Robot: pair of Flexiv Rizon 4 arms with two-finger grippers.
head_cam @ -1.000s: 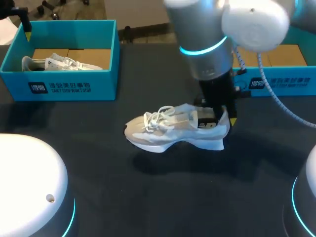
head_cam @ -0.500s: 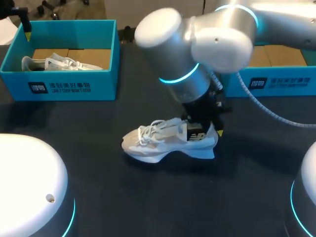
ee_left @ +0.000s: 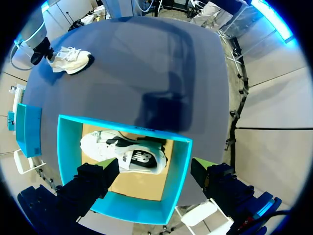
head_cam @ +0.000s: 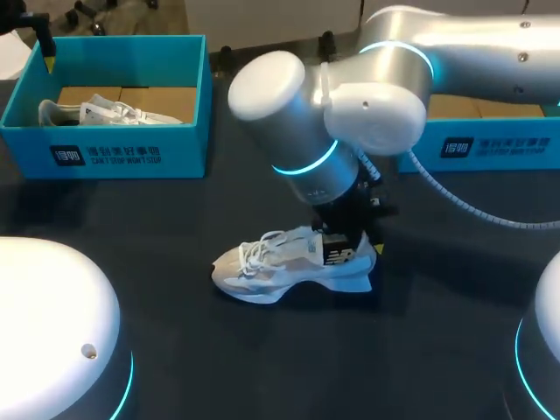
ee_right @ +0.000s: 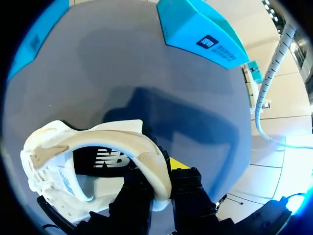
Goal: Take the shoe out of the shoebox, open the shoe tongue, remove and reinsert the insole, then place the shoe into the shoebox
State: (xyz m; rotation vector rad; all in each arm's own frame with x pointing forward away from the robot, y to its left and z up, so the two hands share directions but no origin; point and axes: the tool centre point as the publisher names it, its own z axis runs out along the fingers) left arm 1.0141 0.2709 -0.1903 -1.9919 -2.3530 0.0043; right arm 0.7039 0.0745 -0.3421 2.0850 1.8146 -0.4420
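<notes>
The white-and-beige lace-up sneaker [head_cam: 289, 262] has come down over the middle of the dark desk [head_cam: 262, 367]. My right end effector [ee_right: 162, 177] stays clamped on its heel collar. It's clear of the teal cardboard shoebox [head_cam: 490, 144], so I judge the tongue comes next.

a dark matte table [head_cam: 219, 367] fills the scene, softly lit, with faint shadows on it.

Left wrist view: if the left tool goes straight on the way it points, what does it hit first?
Most likely the white shoe lying in the teal shoebox, straight ahead of the open left tool. Depth is unclear, but nothing shows in between.
</notes>
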